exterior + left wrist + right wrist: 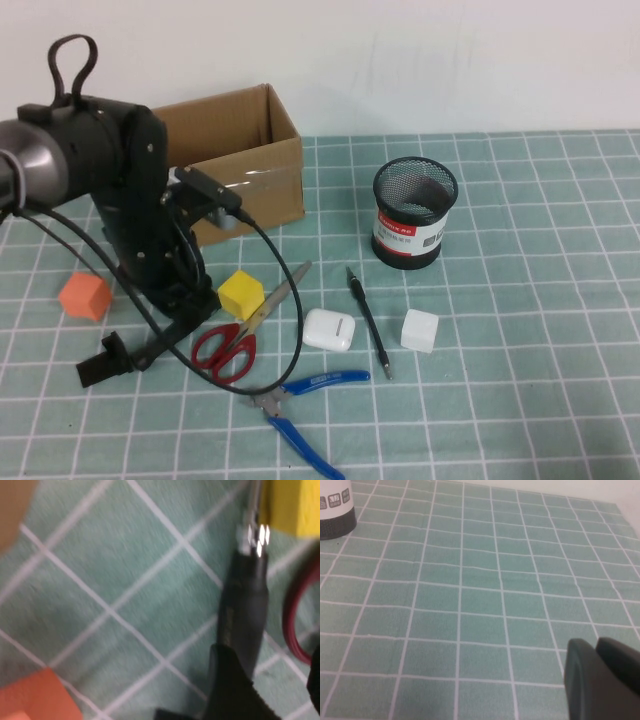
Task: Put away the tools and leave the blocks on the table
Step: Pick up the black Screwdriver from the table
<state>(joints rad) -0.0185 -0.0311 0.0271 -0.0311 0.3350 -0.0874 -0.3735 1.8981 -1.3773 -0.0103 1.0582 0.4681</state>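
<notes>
Left arm: bent steeply down at the near left of the desk (540, 300). Its left pincer (185, 320) sits well above the cloth, between the orange block (84, 296) and the yellow block (241, 294). This pincer is about half open and opening.

Screwdriver (245, 605): visible in the left wrist view and the high view. The black handle lies on the cloth directly in front of the left pincer. Its metal shaft runs along the side of the yellow block.

Scissors (232, 340): red loops just beside the left pincer, blades passing the yellow block.

Pliers (305, 400): blue handles, nearer the desk's front edge, apart from the pincer.

Pen-like tool (368, 320): lies between the white earbud case (329, 329) and the white block (419, 330).

Containers: a black mesh cup (414, 212) stands behind the pen-like tool. A cardboard box (250, 160) stands open behind the left arm.

Right pincer (592, 675): clenched and empty, above bare grid cloth, well apart from the tools.
</notes>
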